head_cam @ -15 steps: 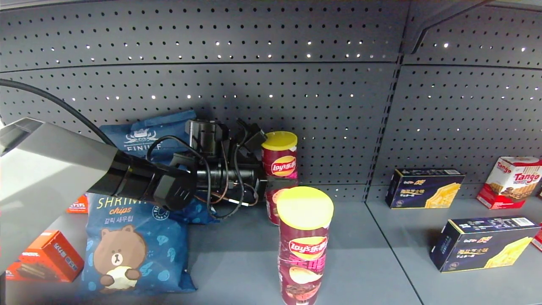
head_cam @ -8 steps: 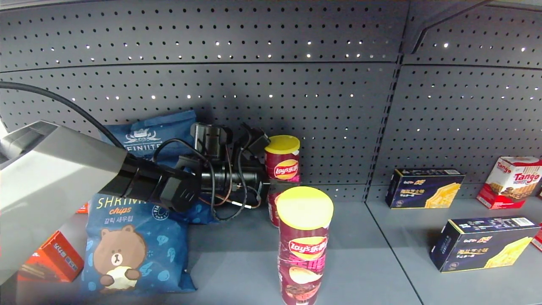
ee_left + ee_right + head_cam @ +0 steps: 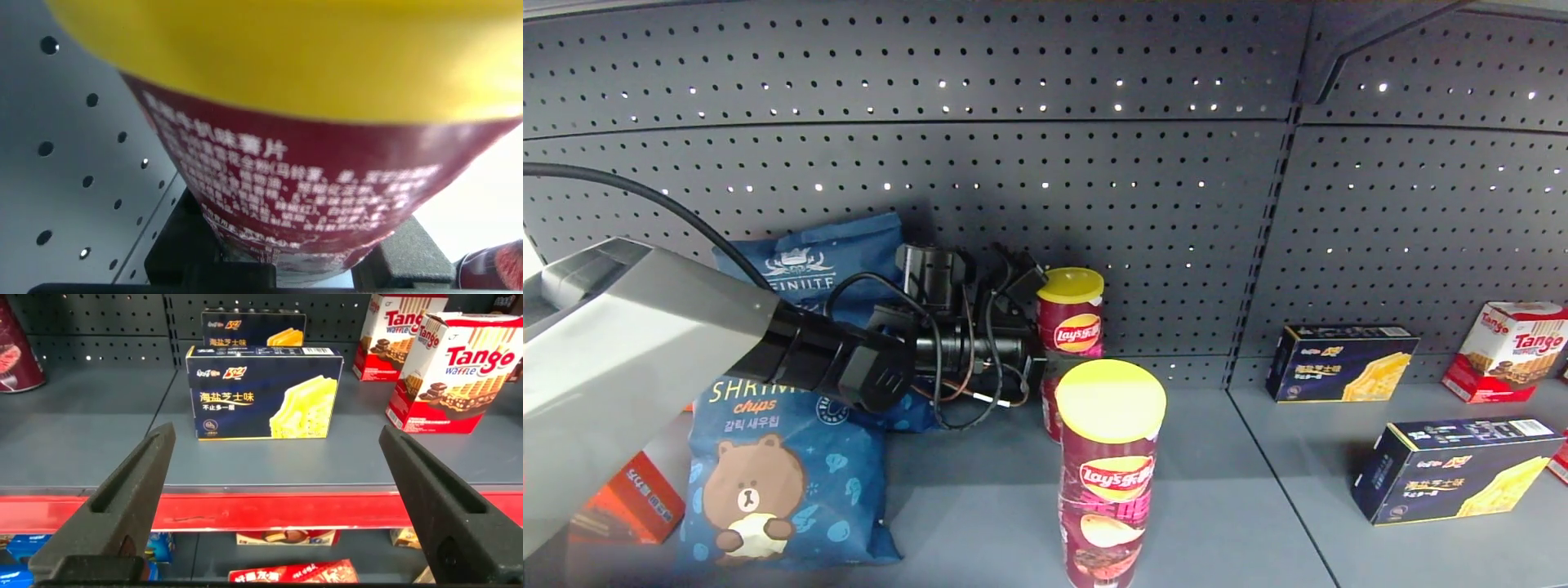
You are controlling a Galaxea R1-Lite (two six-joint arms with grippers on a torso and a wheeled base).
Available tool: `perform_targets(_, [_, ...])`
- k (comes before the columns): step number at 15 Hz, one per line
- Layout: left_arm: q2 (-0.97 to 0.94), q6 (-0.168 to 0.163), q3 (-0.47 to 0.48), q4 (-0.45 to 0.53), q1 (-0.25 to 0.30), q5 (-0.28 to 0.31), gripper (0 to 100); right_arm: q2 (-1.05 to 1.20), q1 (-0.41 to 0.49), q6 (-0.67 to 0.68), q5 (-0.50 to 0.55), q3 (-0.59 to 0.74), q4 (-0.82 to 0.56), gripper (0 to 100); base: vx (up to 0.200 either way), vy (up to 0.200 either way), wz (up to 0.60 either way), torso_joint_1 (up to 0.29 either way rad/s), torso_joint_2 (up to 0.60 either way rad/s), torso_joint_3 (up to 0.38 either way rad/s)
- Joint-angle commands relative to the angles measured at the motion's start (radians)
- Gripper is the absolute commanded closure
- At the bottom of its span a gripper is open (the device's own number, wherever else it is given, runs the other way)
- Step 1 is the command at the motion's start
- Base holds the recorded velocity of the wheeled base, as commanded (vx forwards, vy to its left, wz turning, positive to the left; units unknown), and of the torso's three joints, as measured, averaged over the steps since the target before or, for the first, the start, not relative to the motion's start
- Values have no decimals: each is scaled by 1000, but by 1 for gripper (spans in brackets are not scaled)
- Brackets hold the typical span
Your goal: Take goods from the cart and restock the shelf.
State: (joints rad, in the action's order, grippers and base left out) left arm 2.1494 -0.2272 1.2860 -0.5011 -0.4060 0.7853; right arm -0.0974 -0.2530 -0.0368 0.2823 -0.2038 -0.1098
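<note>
Spotter: Shelf [image 3: 980,490] first. Its grey deck backs onto the pegboard wall [image 3: 1094,180], with a shrimp chips bag [image 3: 784,474] standing towards its left and the front chip canister [image 3: 1109,474] standing upright near the edge.

Operator: And the carried one?

Spotter: Your left gripper [image 3: 1054,359] is clamped round the middle of the held chip canister [image 3: 1072,318]. It is upright, just behind the front one and near the pegboard. Its base is hidden, so you cannot tell whether it is down on the deck.

Operator: How hard to squeeze?

Spotter: Lightly, by my judgement. It is likely a thin card tube: light, stiff along its length, easy to dent across. The glossy wrap may slip. Your mid-body hold looks right. Stay off the yellow lid [image 3: 1070,282], which would probably pop loose.

Operator: Right side?

Spotter: Your right gripper [image 3: 276,434] hangs with its jaws wide apart and nothing between them, facing a navy cracker box [image 3: 261,392] on the shelf.
</note>
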Motion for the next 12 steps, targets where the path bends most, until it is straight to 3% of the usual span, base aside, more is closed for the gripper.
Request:
perform_targets(1, [3, 0, -2, -1, -2, 0, 100, -1, -2, 0, 0, 0, 1, 0, 0, 0, 0, 0, 0, 0])
perform_targets(4, [3, 0, -2, -1, -7, 0, 100, -2, 0, 0, 0, 0, 1, 0, 0, 0, 0, 0, 0, 0])
perform_targets(5, [4, 0, -2, -1, -8, 0, 0, -1, -2, 2, 0, 0, 1, 0, 0, 0, 0, 0, 0, 0])
perform_targets(12, [0, 0, -11, -1, -11, -6, 0, -2, -2, 2, 0, 1, 1, 0, 0, 0, 0, 0, 0, 0])
